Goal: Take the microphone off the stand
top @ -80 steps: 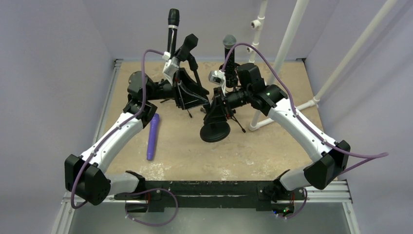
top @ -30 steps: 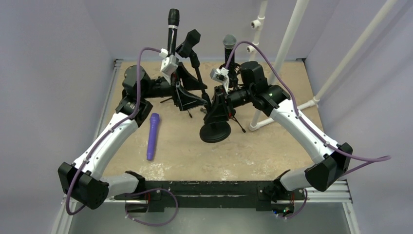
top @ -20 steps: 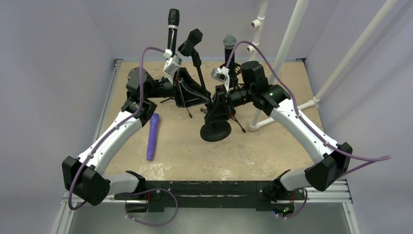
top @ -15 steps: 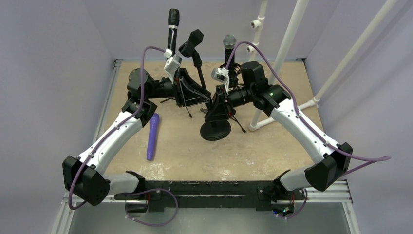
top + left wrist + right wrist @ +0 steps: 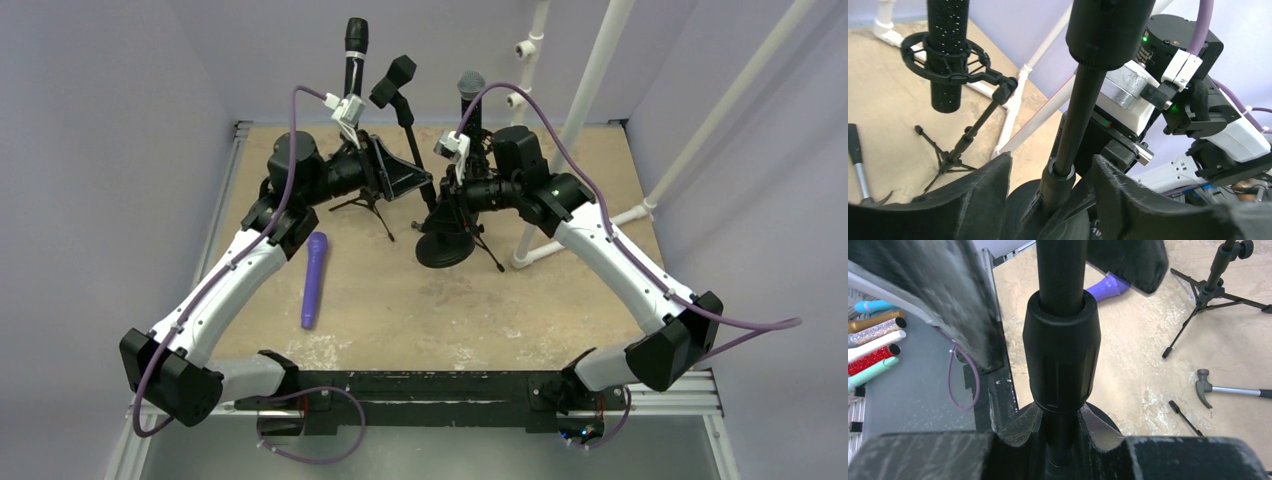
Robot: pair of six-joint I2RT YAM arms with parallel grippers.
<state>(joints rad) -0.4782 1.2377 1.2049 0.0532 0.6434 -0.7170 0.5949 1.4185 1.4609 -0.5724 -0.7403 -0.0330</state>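
The stand [image 5: 445,250] is black from round base to pole; the microphone [image 5: 471,85] above it has a silver-grey mesh head on a black body; left of the stand a purple microphone [image 5: 314,280] lies on the tan, mottled surface [image 5: 540,300]; right of the stand are white pipes [image 5: 590,90]; the cable [image 5: 1204,20] behind it is purple; left of its pole, sticks [image 5: 875,342] show teal, gold glitter, white glitter, red glitter and mint.

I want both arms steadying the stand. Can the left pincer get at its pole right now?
Probably yes: the left pincer, open, straddles the pole with nothing between; the right pincer clamps it.
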